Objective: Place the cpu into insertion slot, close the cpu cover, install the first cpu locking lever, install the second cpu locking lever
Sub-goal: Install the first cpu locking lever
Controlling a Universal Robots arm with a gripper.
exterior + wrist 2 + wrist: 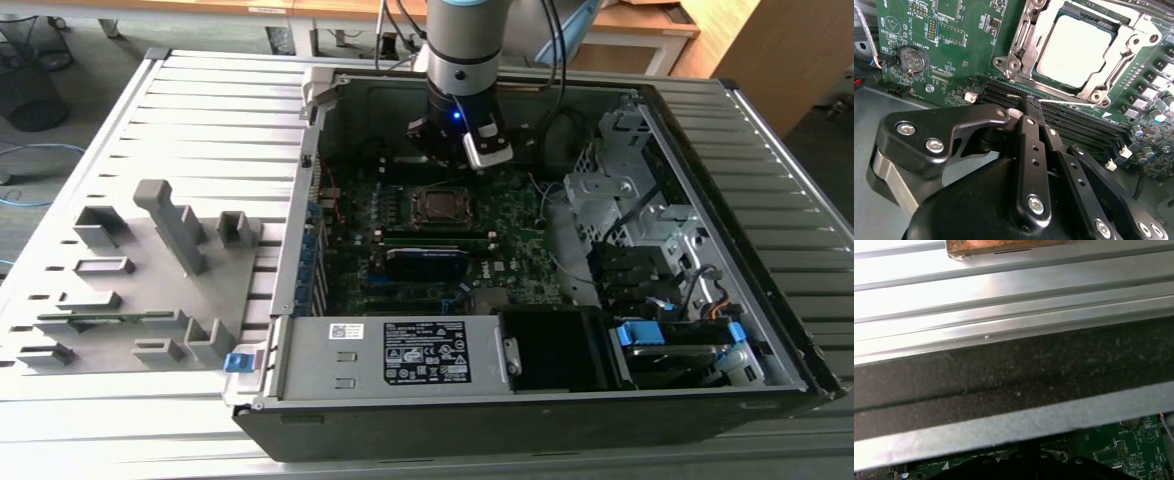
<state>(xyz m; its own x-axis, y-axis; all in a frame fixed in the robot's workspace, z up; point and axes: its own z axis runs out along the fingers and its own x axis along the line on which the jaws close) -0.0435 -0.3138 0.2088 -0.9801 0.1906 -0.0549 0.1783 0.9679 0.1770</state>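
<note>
Gripper [1030,101] fingers are drawn together, their tips meeting at the end of a thin lever [1069,103] just beside the socket; whether they pinch it, I cannot tell. Cpu [1079,47] sits in the socket, with the cover [1021,40] lying flat around it, on the board [954,30] inside the case [534,430].

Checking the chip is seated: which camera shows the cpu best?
The second wrist view: the cpu sits close up, silver top plain, the cpu cover framing it. The exterior view shows it as a small dark square on the motherboard. The first wrist view faces the case wall.
</note>
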